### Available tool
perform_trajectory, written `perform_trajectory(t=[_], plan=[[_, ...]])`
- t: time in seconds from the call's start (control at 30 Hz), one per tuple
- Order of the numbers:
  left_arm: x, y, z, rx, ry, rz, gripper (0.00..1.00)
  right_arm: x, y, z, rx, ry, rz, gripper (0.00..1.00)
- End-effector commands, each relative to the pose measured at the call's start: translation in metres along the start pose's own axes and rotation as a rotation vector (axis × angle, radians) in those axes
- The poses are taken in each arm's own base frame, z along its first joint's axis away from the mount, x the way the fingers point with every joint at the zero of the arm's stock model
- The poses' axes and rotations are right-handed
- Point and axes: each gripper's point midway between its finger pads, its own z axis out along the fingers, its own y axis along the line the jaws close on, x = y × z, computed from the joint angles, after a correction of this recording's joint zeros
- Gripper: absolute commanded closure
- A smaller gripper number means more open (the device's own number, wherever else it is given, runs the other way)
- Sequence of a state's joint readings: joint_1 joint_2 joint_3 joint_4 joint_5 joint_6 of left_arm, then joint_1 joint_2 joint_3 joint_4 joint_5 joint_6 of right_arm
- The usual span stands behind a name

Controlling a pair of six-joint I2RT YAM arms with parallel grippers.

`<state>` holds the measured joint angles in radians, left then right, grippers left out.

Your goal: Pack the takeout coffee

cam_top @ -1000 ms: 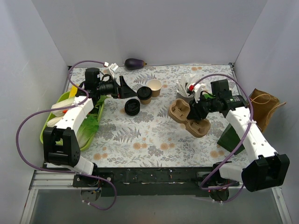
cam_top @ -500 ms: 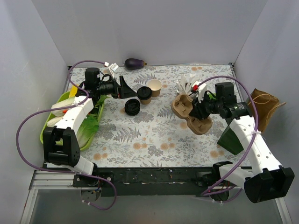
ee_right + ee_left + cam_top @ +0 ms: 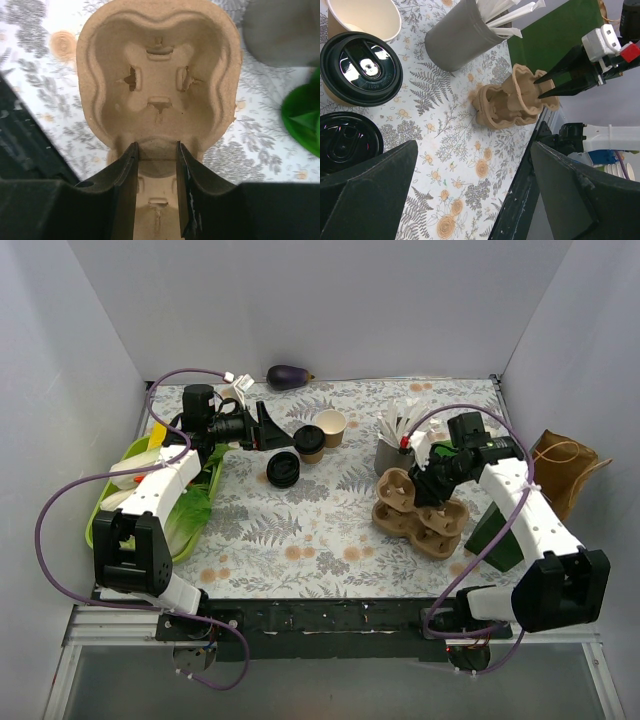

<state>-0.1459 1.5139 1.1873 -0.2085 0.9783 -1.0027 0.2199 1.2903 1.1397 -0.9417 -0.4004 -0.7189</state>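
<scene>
- The takeout coffee point(image 3: 310, 443) is found standing on the table point(image 3: 300, 530), not yet packed.
- The cup carrier point(image 3: 420, 508) is clamped by the right pincer point(image 3: 157, 152).
- The left pincer point(image 3: 270, 430) is held wide apart, empty, beside the coffee.

Bright, even light — soft shadows
</scene>
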Motion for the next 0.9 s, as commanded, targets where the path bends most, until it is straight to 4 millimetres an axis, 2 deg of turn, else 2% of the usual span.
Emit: perform_trajectory(t=[0.0,0.03,0.07,0.17,0.27,0.3,0.47,0.63,0.77,0.83,0.87], plan=[[-0.013,-0.014,-0.003,0.028,-0.022,0.055,0.02,-0.023,0.001,-0.023,-0.137,-0.125,0.115,0.87],[-0.012,-0.014,-0.003,0.029,-0.020,0.051,0.02,-0.019,-0.003,-0.021,-0.110,-0.074,0.104,0.96],[-0.010,-0.014,-0.003,0.031,-0.016,0.046,0.02,-0.019,-0.011,-0.016,-0.064,-0.052,0.061,0.97],[-0.010,-0.013,-0.003,0.026,-0.018,0.044,0.02,-0.026,-0.022,-0.023,0.056,-0.075,-0.051,0.99],[-0.014,-0.016,-0.004,0.025,-0.022,0.052,0.02,-0.050,-0.003,-0.038,-0.015,-0.161,-0.080,0.99],[-0.015,-0.016,-0.005,0.023,-0.023,0.061,0.02,-0.052,0.010,-0.037,-0.075,-0.157,-0.070,0.99],[-0.027,-0.017,-0.009,-0.016,-0.047,0.124,0.02,-0.069,0.043,-0.030,-0.159,-0.138,-0.154,0.99],[-0.039,-0.023,-0.015,-0.044,-0.062,0.208,0.02,-0.097,0.054,-0.022,-0.118,-0.136,-0.341,0.98],[-0.046,-0.030,-0.023,-0.066,-0.080,0.251,0.02,-0.124,0.069,-0.008,-0.164,-0.149,-0.406,0.98],[-0.059,-0.031,-0.029,-0.118,-0.115,0.278,0.02,-0.131,0.076,0.006,-0.199,-0.135,-0.421,0.98],[-0.067,-0.029,-0.033,-0.155,-0.137,0.288,0.02,-0.135,0.087,0.017,-0.231,-0.128,-0.455,0.98]])
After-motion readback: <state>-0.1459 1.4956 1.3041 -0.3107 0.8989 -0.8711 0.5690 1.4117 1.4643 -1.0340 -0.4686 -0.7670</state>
